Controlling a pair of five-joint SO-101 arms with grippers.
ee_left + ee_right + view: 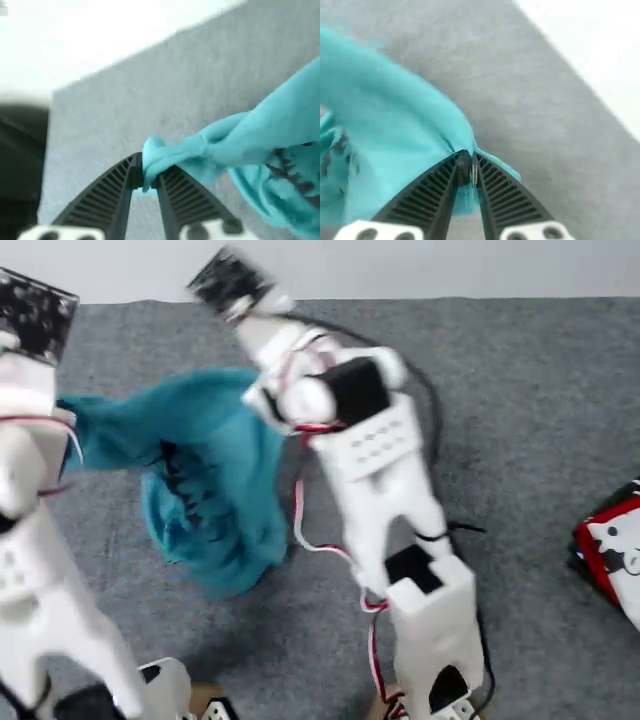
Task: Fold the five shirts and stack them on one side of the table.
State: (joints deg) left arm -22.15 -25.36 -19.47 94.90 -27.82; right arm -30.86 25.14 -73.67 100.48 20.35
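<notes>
A teal shirt (200, 480) with dark print hangs bunched above the grey table (520, 420), stretched between both arms. My left gripper (146, 179) is shut on a twisted corner of the teal shirt (260, 145) at the table's left side. My right gripper (467, 167) is shut on another edge of the teal shirt (385, 135), near the table's back middle. In the high view the left arm (30, 460) stands at the left edge and the right arm (350, 430) rises in the centre, its gripper (258, 405) at the cloth's far right corner.
A folded red, white and black shirt (615, 550) lies at the table's right edge. Bare grey tabletop stretches to the right of the right arm and along the back. Red and black cables (310, 530) trail beside the right arm's base.
</notes>
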